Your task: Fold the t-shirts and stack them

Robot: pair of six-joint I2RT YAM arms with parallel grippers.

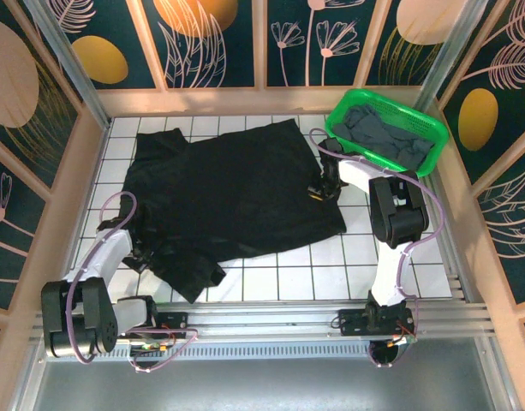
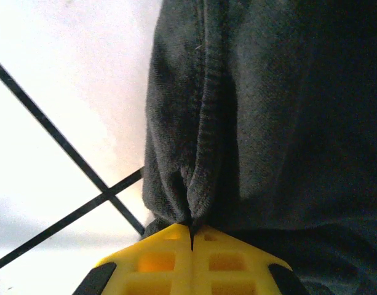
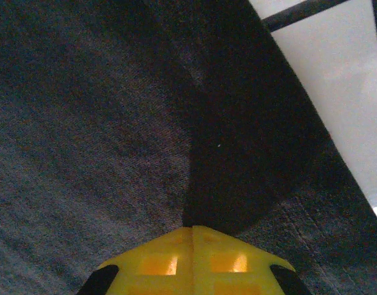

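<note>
A plain black t-shirt [image 1: 228, 188] lies spread across the white tiled table [image 1: 365, 257], rumpled along its near left side. My left gripper [image 1: 144, 253] sits at that near left edge, shut on a pinch of hemmed cloth [image 2: 194, 153] between its yellow fingers [image 2: 170, 258]. My right gripper [image 1: 319, 192] rests at the shirt's right edge, shut on top of the black fabric [image 3: 114, 123], with no fold between its yellow fingers [image 3: 225, 252]. A slate grey t-shirt [image 1: 384, 135] lies bunched inside the green basket [image 1: 345, 107].
The green plastic basket stands at the back right corner, close behind my right arm. Wooden rails and patterned wall panels enclose the table on three sides. Bare tiles show along the near right [image 1: 331, 278] and the far left strip.
</note>
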